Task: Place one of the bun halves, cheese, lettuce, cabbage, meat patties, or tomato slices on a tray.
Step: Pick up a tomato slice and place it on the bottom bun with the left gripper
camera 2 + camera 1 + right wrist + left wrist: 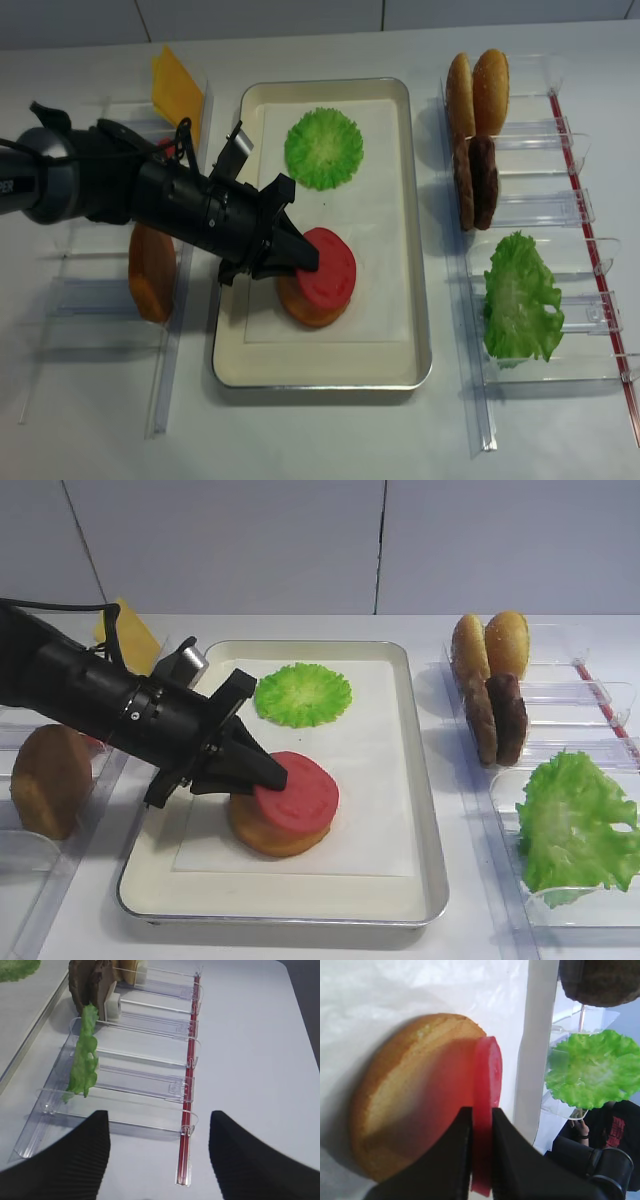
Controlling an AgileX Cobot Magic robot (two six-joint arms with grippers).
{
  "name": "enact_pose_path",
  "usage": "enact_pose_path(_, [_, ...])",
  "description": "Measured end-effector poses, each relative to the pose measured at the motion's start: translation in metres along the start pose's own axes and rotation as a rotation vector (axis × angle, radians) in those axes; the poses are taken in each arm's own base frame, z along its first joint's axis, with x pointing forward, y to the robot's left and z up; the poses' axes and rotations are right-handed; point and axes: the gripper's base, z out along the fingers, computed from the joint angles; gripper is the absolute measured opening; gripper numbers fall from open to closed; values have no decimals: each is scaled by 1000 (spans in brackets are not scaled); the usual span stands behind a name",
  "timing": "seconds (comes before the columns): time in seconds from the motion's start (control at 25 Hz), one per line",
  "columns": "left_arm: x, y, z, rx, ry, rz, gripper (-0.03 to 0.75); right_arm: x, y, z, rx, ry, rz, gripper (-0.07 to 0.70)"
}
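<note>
tomato slice [297, 792] sits tilted on the bun half [272, 832] at the tray's [420, 810] near middle, pinched at its left edge by the left gripper [272, 775] (right gripper [159, 1152] gapes idle facing the right racks [150, 1085]), so only letting go seems left.
</note>
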Motion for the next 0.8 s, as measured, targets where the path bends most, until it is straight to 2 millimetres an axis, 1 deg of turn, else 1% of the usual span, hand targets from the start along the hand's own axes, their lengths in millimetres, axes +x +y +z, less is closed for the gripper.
enact_pose_path(0.24, [0,0,0,-1,3,-3,44,0,0,0,0,0,0,471])
enact_pose_path(0.56, [-1,2,-8,19,12,-10,44,0,0,0,0,0,0,471])
enact_pose_path(0.8, [-1,2,-8,11,18,-3,44,0,0,0,0,0,2,471])
